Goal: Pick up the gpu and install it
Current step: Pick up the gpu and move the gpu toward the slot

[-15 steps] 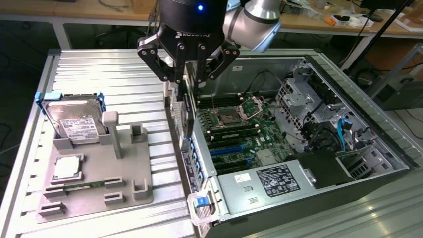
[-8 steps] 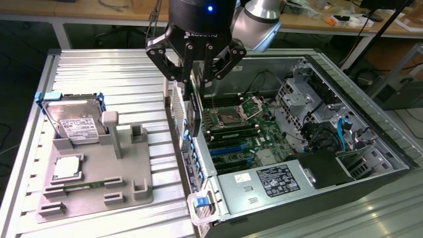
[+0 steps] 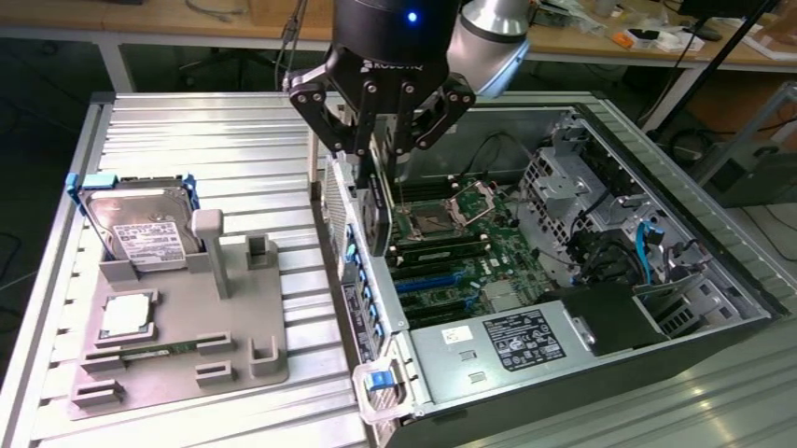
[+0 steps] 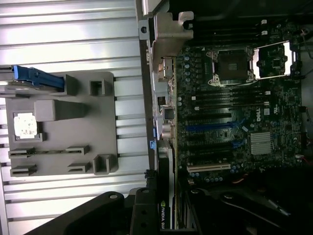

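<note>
Watching from the console, I see the tool [image 3: 380, 154] clenched on the gpu [image 3: 381, 219]. The card hangs thin edge-on over the motherboard [image 3: 473, 247], close beside the computer case's rear wall [image 3: 355, 280], toward the exterior view's left of the open case. It is not seated in any slot.

My main worry is the card's end bracket catching on that rear wall, since the card hangs so close to it. A snag there would twist the card in the grip. I also judge that the card's bottom edge could land off the blue expansion slot [image 4: 210, 126] and scrape the board if it isn't square to it. The memory slots [image 3: 442, 247] and the open processor socket [image 3: 430, 224] lie near, so a tilted card could strike them.
</note>
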`<state>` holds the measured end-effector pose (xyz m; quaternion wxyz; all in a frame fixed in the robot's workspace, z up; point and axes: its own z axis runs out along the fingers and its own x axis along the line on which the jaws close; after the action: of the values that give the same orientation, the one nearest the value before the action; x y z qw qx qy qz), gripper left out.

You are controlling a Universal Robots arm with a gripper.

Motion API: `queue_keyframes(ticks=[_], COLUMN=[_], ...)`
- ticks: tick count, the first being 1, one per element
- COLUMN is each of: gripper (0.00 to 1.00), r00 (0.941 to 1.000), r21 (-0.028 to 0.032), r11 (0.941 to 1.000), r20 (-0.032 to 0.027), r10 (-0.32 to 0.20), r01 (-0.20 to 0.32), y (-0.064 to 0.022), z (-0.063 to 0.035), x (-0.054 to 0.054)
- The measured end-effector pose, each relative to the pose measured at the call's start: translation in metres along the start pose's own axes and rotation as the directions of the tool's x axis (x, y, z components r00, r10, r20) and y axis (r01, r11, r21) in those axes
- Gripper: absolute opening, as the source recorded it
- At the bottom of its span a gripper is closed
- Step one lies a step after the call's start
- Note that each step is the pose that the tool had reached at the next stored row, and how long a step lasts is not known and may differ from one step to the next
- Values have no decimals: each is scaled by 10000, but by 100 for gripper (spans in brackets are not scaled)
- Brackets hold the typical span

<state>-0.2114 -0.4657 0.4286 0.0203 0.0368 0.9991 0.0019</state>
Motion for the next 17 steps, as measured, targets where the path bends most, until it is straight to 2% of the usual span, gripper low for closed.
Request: queue_keyframes(ticks=[7, 17], gripper=[27, 27], r00=[10000, 10000], r21=[0, 1], r11=[10000, 10000], r20=[0, -5], r10=[-1, 0], r01=[1, 0], y=[1, 13], z=[0, 6], x=[-8, -162])
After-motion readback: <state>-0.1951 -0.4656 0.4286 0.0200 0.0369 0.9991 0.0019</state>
